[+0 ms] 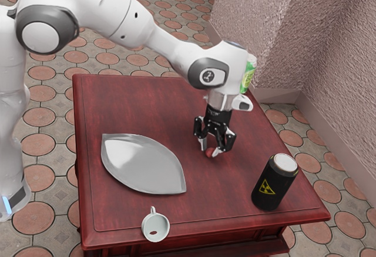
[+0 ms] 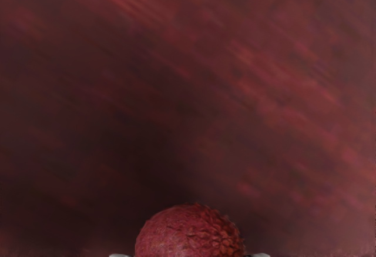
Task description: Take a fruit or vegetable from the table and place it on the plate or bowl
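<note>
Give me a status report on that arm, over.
Gripper open, straddling the lychee. Lychee on the table, not yet lifted. Plate to the exterior view's left, nothing standing between.

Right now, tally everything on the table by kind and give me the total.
Fruit: 1, the lychee
Cans: 2, the black can and the green can
Plates: 1, the grey plate
Cups: 1, the white cup
Total: 5

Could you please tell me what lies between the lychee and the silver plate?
Nothing: only bare tabletop separates the lychee and plate, as the exterior view shows.
</note>
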{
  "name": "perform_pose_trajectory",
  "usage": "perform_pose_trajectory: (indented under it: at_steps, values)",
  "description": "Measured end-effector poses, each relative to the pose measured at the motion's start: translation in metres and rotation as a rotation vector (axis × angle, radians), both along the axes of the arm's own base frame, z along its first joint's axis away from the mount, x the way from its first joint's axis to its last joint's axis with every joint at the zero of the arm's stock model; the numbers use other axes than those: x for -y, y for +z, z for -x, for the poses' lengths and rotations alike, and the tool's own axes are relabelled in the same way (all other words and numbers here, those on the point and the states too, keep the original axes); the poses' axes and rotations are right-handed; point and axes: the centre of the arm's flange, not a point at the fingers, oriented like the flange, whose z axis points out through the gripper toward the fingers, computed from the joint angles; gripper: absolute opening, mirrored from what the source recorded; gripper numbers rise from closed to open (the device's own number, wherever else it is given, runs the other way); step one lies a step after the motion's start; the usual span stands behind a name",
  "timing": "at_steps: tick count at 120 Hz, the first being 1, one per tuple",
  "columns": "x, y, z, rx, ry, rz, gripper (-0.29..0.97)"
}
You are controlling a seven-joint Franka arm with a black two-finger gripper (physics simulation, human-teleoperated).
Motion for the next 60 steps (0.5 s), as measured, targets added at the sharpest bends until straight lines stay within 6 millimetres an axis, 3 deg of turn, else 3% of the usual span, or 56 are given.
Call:
perform_pose_trajectory:
  at_steps: [60]
  values:
    - [0.0065,-0.0013,-0.0010,0.004,0.010,0.001,0.17]
